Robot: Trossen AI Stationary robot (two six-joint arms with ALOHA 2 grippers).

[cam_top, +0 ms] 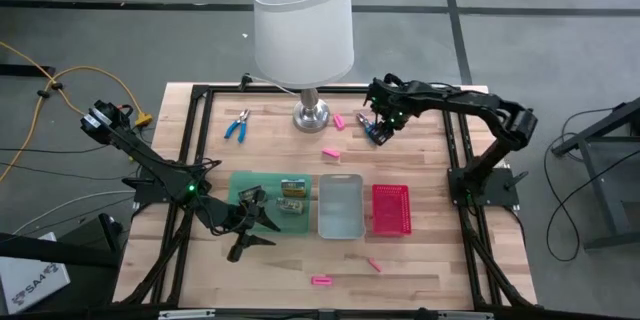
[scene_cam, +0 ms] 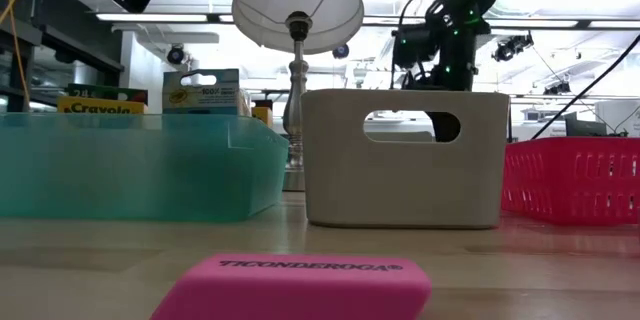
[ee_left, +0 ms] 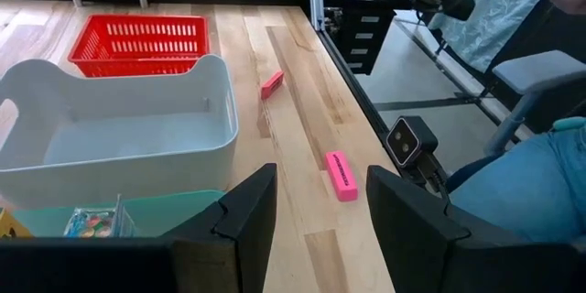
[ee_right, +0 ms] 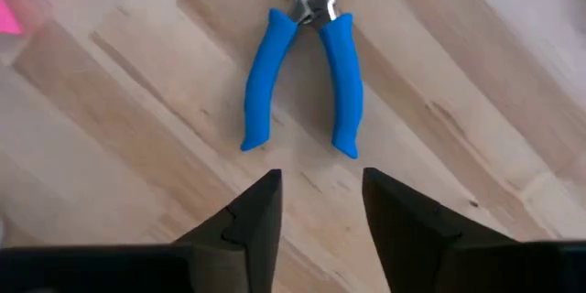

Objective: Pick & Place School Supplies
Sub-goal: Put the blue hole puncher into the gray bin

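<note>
The right gripper (ee_right: pixel 316 203) hangs released, fingers apart, straight over the blue-handled pliers (ee_right: pixel 305 69) lying flat on the table just ahead of its tips, seemingly lined up for a grasp.

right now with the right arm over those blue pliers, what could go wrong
1. The right tool hovers open above the blue-handled pliers, whose handles are splayed; closing on one handle alone could swing or drop them.
2. The lamp stands close beside that arm, so a wide lift might clip its shade.
3. The left tool waits over the green tray, so both arms could crowd each other at the trays.
</note>
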